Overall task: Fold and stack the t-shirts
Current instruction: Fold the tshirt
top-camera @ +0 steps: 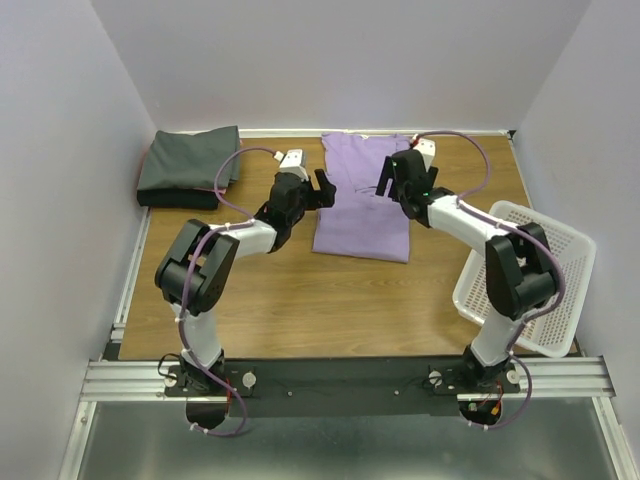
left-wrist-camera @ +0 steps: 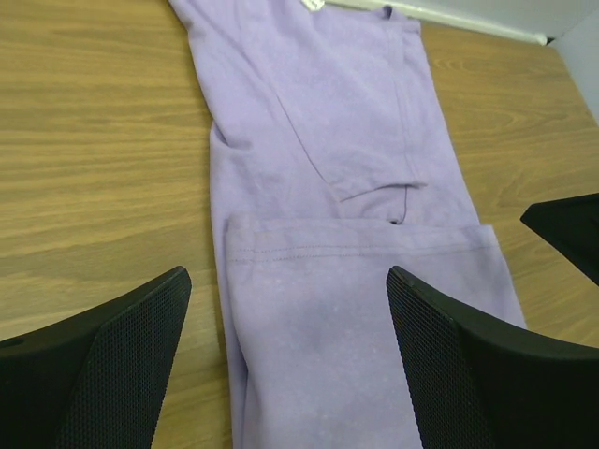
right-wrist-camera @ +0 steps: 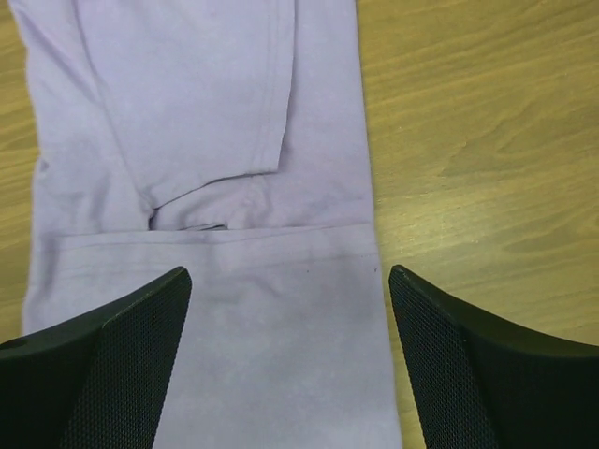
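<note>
At the near right corner of the wooden table [top-camera: 300, 300], beside the right arm's base, sits the white plastic mesh basket [top-camera: 565, 320], out of the way of the folding area. Further in, the left gripper [top-camera: 324, 188] and the right gripper [top-camera: 384, 186] hang low on either side of the light purple cloth t-shirt [top-camera: 362, 210]. Each has its jaws spread wide with nothing caught between them, and both wrist views show only cloth and wood below the fingers. The shirt lies flat mid-table, reaching toward the far edge. It forms a narrow strip with the sleeves turned inward and the hem end doubled up over the body, so it looks part folded. The grippers flank its long edges, probably placed for the next fold. At the far left corner rests the folded dark grey t-shirt [top-camera: 188, 162], apparently the top of the stack
</note>
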`<state>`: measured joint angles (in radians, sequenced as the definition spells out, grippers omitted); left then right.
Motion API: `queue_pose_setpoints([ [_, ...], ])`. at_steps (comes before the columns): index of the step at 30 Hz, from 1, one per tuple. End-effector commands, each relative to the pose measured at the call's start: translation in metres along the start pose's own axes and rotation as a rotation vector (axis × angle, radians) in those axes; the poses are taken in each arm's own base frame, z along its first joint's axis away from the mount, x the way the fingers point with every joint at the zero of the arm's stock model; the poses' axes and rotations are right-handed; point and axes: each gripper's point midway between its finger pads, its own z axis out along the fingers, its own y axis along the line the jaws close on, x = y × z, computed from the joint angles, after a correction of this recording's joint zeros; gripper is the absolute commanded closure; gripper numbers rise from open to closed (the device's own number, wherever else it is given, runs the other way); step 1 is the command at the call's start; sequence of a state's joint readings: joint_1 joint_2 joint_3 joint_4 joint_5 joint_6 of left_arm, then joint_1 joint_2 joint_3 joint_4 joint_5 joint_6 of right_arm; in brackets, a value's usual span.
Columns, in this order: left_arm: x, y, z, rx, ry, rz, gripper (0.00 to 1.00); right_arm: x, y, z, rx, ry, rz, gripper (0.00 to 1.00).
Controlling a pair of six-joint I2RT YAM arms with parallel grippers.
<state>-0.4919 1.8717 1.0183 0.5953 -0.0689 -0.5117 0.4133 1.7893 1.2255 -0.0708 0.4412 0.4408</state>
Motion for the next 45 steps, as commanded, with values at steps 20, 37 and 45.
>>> queue_pose_setpoints([
  [20, 0.062, 0.017, -0.085, -0.088, 0.09, 0.042, 0.13, 0.09, -0.048, -0.099, -0.138, 0.145, 0.152, 0.08],
  [37, 0.092, 0.027, -0.088, -0.135, 0.155, 0.057, 0.22, 0.148, -0.063, -0.087, -0.075, 0.293, 0.12, 0.25],
  [45, 0.113, 0.029, -0.09, -0.135, 0.204, 0.056, 0.27, 0.157, -0.064, -0.082, -0.072, 0.313, 0.113, 0.28],
])
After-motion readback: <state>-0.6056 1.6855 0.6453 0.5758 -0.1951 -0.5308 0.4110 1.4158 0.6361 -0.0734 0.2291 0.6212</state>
